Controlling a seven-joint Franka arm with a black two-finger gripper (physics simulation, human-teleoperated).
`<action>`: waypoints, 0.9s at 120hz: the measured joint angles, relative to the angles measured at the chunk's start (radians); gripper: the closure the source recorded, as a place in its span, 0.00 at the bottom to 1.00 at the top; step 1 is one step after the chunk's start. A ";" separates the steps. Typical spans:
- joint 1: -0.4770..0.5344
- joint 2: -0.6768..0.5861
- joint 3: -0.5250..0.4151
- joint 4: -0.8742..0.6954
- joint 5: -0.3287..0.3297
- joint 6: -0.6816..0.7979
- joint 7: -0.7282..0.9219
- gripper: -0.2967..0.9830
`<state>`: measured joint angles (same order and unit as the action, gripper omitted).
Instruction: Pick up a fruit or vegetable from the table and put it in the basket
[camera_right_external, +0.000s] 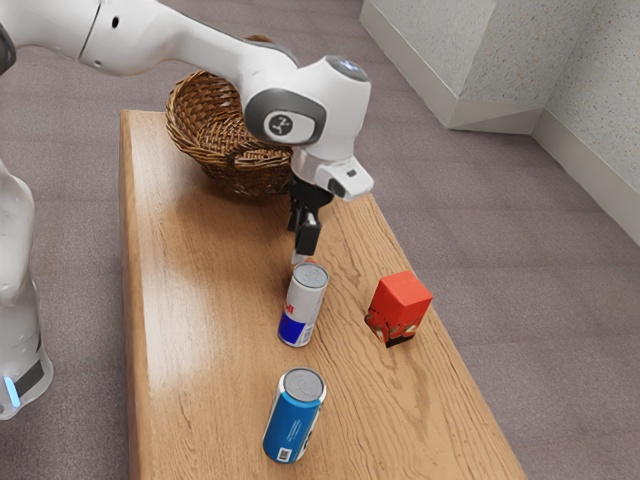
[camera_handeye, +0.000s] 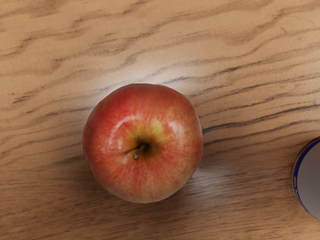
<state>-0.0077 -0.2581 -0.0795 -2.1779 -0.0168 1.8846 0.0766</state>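
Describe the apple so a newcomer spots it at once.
On the wooden table, go from the wicker basket toward the silver can. The apple sits just before that can: round, mottled red and yellow with a stem, unlike the flat-sided red box.

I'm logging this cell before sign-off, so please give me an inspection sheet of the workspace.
Surface: wood-grain table, with glossy reflections.
Job's things: apple on the table; wicker basket at the table's far end in the exterior view, partly hidden by the arm.
Clutter: silver-and-blue can near the apple, blue can, red box; both cans upright.
Gripper: over the apple.
Cables: nothing seen.
Surroundings: carpeted floor, pale speckled wall.
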 joint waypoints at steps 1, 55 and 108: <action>0.000 0.000 0.000 -0.002 0.000 0.001 0.000 0.23; 0.000 0.025 0.017 -0.025 0.000 0.037 -0.001 0.23; 0.000 0.079 0.018 -0.022 -0.003 0.083 0.001 0.23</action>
<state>-0.0077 -0.1790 -0.0615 -2.2001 -0.0195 1.9680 0.0771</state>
